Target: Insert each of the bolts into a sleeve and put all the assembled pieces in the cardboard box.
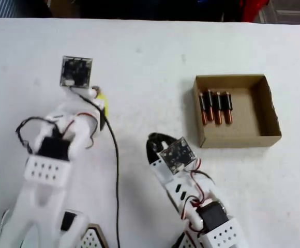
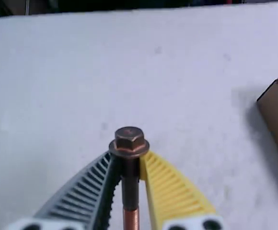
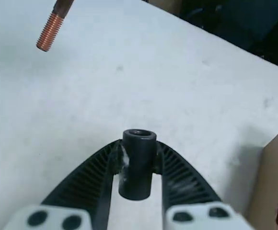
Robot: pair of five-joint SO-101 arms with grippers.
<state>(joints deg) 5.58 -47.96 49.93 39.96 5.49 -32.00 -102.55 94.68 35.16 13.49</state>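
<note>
Bolt: the bolt (image 2: 129,143) is pinched in the left gripper (image 2: 128,157). Its six-sided head sticks out just above the fingertips. Its long stem runs down between the fingers, toward the table.
Left gripper: it is closed tight on the bolt, with one grey finger and one yellow finger. Both fingers have little ribs.
Sleeve: the sleeve (image 3: 138,167) is a short black tube. It is squeezed in the right gripper (image 3: 139,146). Its round open hole points up, and its length stands crosswise to the fingers.
Right gripper: two black ribbed fingers are pressed on the sleeve's sides.
Bolt tip: in the right wrist view the threaded end slants over the white table (image 1: 155,62), well apart from the sleeve.
Cardboard box: the cardboard box (image 1: 240,139) is brown and open on top. It sits on the table to the right of both arms.
Assembled pieces: four assembled pieces (image 1: 215,107) lie side by side in the left part of the box. Their dark ends point to the far edge and their copper ends to the near edge.
Hard to see: from above, the arms' cameras hide most of the bolt and the sleeve.
Looks: the bolt is shiny copper-brown metal, and the table is flat and white.
</note>
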